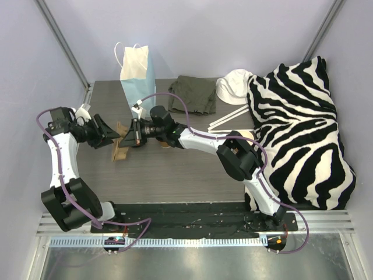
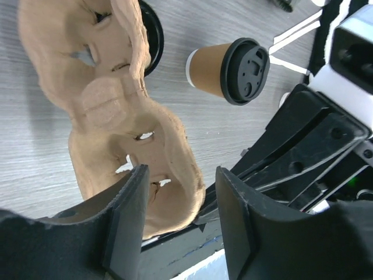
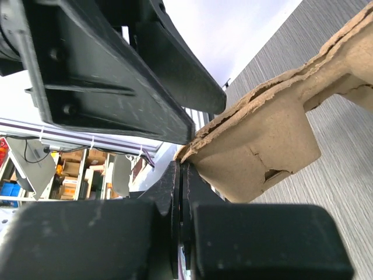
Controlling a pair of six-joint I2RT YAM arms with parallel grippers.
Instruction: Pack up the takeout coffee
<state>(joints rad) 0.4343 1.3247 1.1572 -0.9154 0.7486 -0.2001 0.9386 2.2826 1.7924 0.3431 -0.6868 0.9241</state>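
One lidded cup point(image 2: 218, 70), one pulp carrier point(image 2: 111, 111)

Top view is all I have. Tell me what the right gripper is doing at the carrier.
Observer: In the right wrist view, the right gripper is shut on the carrier's rim.
Operator: Report the left gripper.
Observer: In the left wrist view, the left gripper is open, and the carrier's end shows between its fingers.
Operator: Find the coffee.
Observer: In the left wrist view, the coffee stands upright on the table, lid on, apart from the carrier.
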